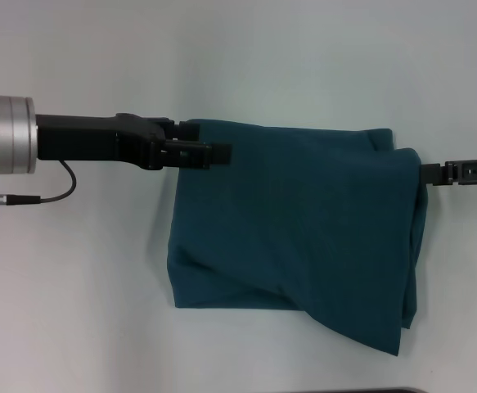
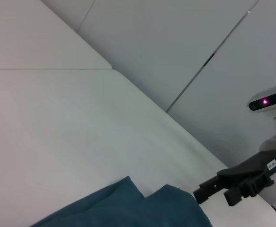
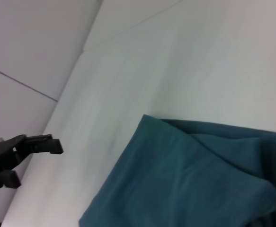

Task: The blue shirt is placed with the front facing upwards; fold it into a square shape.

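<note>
A pale white table (image 2: pixel 71 137) fills most of the left wrist view, meeting plain grey wall panels beyond it. Two rounded folds of the blue shirt (image 2: pixel 142 208) lie on the table. Just beside the cloth, the right gripper (image 2: pixel 200 194) reaches in, black, its tip close to the shirt's edge. A small pink light (image 2: pixel 265 100) glows above it.

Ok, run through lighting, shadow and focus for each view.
Head view: even, diffuse light, only a faint shadow under the blue shirt on the table; the left end effector is sharp, and the right end effector sits at the shirt's far edge. Left wrist view: soft light, no glare on the tabletop. Right wrist view: slightly soft throughout, folds still readable.
</note>
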